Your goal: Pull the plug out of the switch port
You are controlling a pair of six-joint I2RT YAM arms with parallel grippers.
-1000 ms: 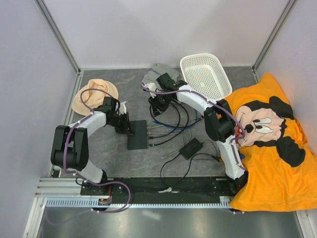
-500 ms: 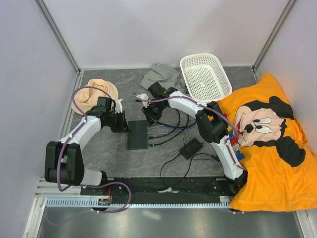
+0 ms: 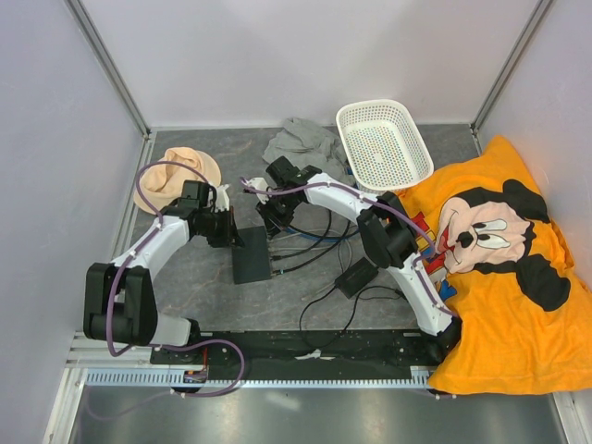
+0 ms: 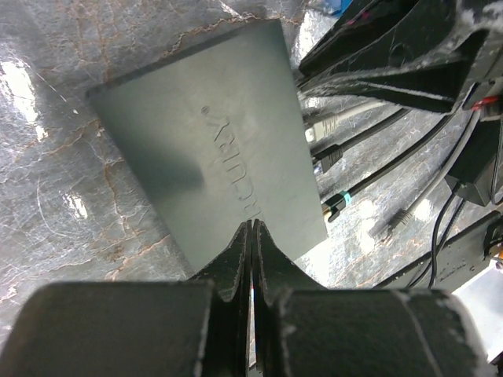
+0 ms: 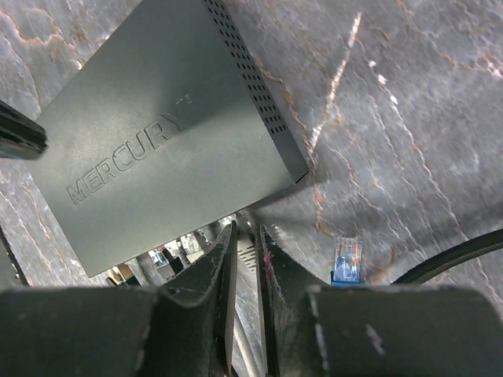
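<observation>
Lying flat on the dark grey marbled table (image 3: pixel 185 277), the flat black rectangular switch box (image 3: pixel 252 256) had its long axis running away from the arm bases, slightly slanted, with its row of switch ports (image 5: pixel 174 254) on the long edge that faced right. Several cables met that edge, among them a black cable plug (image 4: pixel 328 156) and a black lead with a green band (image 4: pixel 339 199). The left gripper (image 4: pixel 251 229) had its fingers pressed together with nothing between them, tips at the box's left long edge. The right gripper (image 5: pixel 245 232) hung over the port edge near the vented short end. Its fingers were drawn to a narrow slit, and whether they pinched a plug could not be told. A loose blue-booted plug (image 5: pixel 346 259) lay on the table just beside the right fingers (image 5: pixel 284 275). Farther off sat a small black power brick (image 3: pixel 356 276), a peach hat (image 3: pixel 176 176), a grey cloth (image 3: pixel 301 141), a white perforated basket (image 3: pixel 382 139) and an orange cartoon-print pillow (image 3: pixel 504 305).
</observation>
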